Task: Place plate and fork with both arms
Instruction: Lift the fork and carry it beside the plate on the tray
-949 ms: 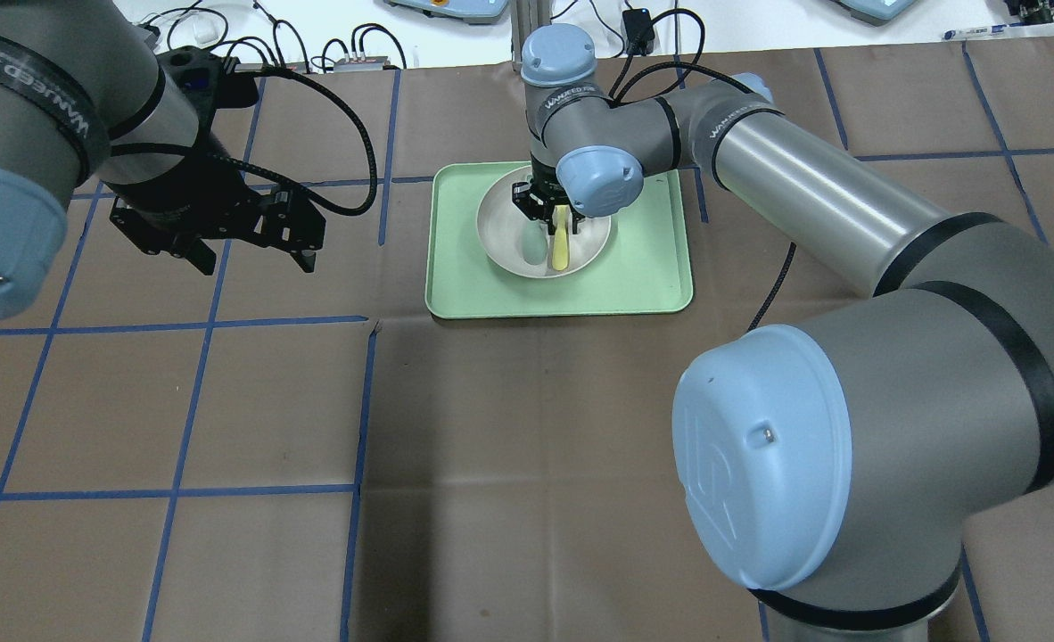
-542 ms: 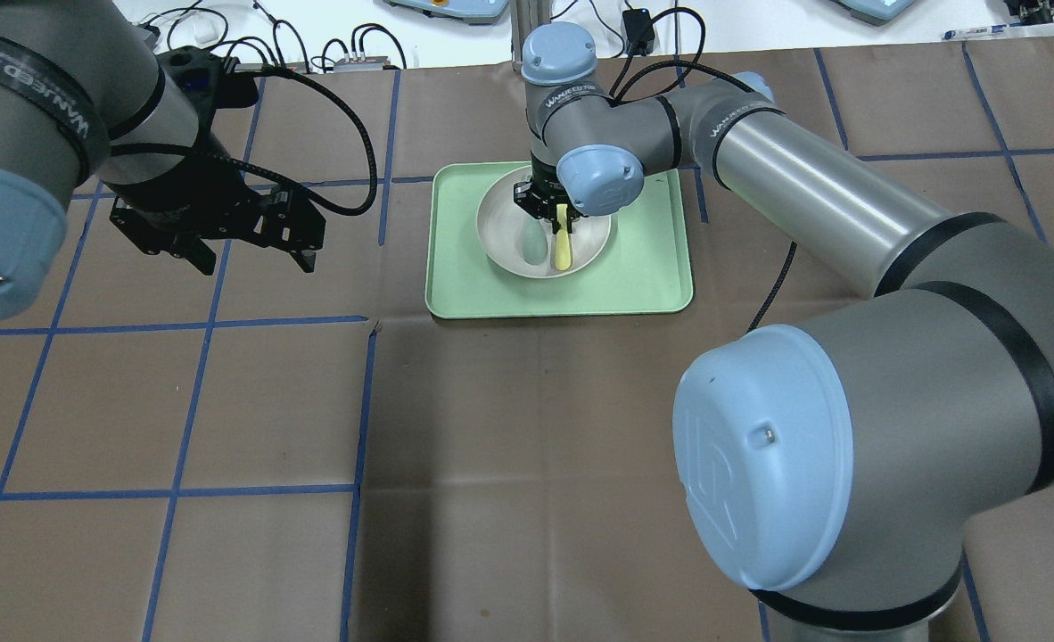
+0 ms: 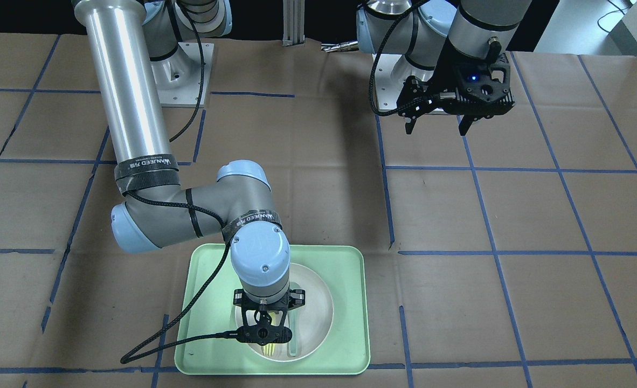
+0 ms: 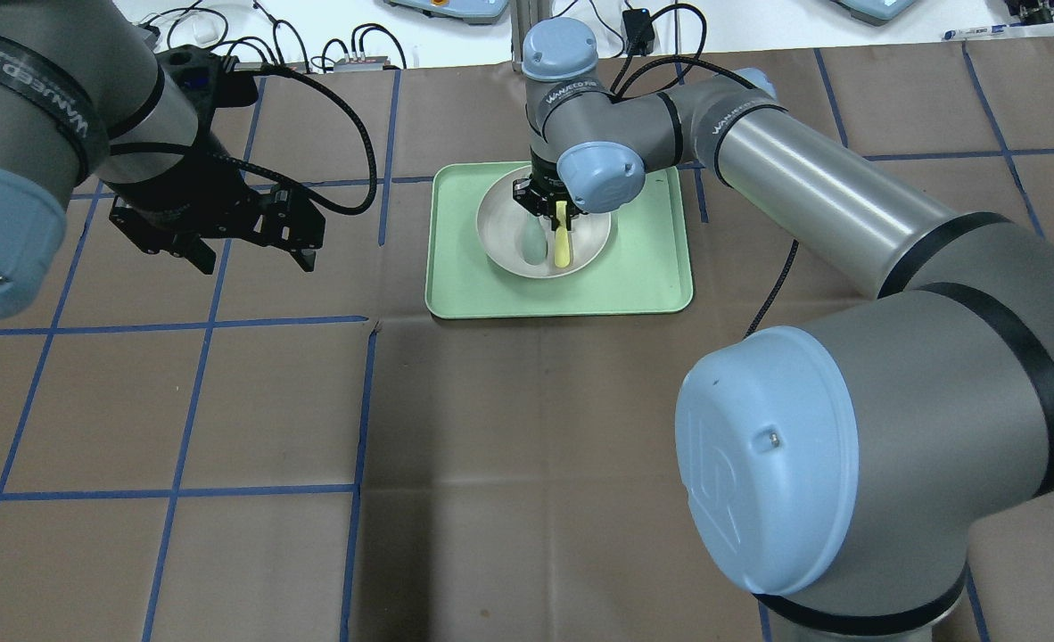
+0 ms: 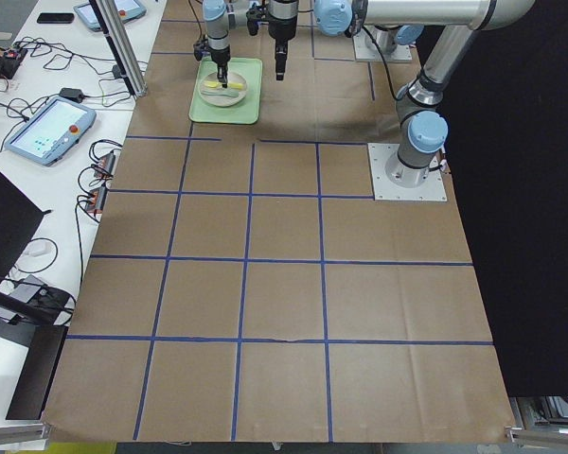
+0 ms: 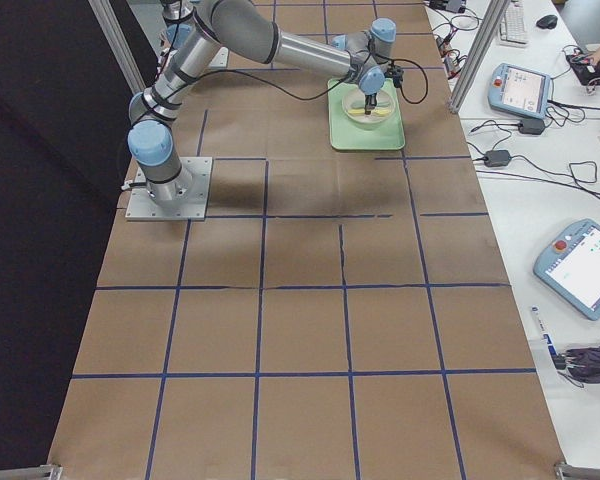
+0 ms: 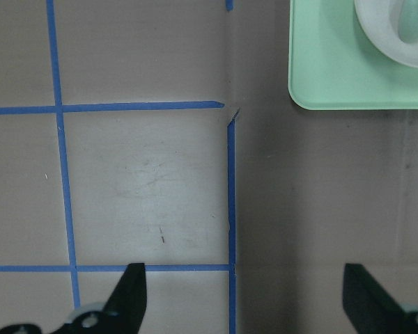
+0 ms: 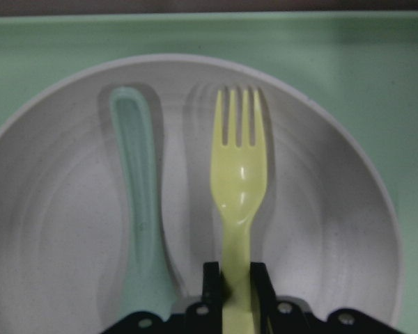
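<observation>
pale-yellow fork (image 8: 238,188) is within the plate (image 8: 334,229) beside the spoon (image 8: 136,195), its handle clamped by my right gripper (image 8: 235,282). my left gripper (image 7: 244,285) hangs wide open and empty over the tabletop (image 7: 146,181).

Robotics lab (teach pendants (image 6: 585,265), loose cables (image 6: 580,172), tape-gridded table (image 4: 491,446))

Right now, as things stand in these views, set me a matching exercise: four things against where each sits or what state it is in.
Column one:
1 fork
2 grey-green spoon
3 plate
4 left gripper

Column two:
a open above the table, holding nothing
b resting on the mint-green tray
c handle clamped in the right gripper
d lying loose in the plate

Pairs: 1-c, 2-d, 3-b, 4-a
</observation>
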Controlling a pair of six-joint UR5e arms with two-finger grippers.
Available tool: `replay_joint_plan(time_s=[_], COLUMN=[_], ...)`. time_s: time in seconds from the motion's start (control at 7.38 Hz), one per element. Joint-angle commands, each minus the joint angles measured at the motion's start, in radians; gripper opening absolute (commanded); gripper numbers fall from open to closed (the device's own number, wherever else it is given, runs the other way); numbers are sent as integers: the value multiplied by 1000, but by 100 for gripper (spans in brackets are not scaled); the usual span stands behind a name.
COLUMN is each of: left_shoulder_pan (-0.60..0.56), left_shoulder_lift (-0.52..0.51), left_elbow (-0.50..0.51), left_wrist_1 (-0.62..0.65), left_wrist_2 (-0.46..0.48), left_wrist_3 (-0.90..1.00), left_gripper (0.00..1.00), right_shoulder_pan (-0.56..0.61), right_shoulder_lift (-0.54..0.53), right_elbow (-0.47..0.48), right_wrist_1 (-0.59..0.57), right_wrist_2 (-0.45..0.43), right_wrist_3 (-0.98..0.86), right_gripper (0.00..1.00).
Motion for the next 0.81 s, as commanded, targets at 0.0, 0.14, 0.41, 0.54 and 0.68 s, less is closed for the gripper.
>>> replay_joint_plan(time_s=[0.0, 0.14, 0.41, 0.54, 0.68], left_shoulder_pan=[0, 0, 0, 0, 0], left_shoulder_lift=[0, 0, 0, 0, 0], left_elbow=[0, 0, 0, 0, 0], left_wrist_1=[0, 0, 0, 0, 0], left_wrist_2=[0, 0, 0, 0, 0], left_wrist_3=[0, -1, -1, -1, -1], left_gripper=[100, 100, 100, 100, 100], right_shoulder_pan=[0, 0, -9, -29, -58], right_shoulder_lift=[-38, -73, -128, -150, -162], right_elbow=[-10, -12, 3, 22, 55], right_wrist_1=[42, 77, 139, 163, 163], right_wrist_2=[2, 3, -4, -13, -33], right_wrist_3=[7, 7, -2, -37, -77], right_gripper=[3, 3, 4, 3, 3])
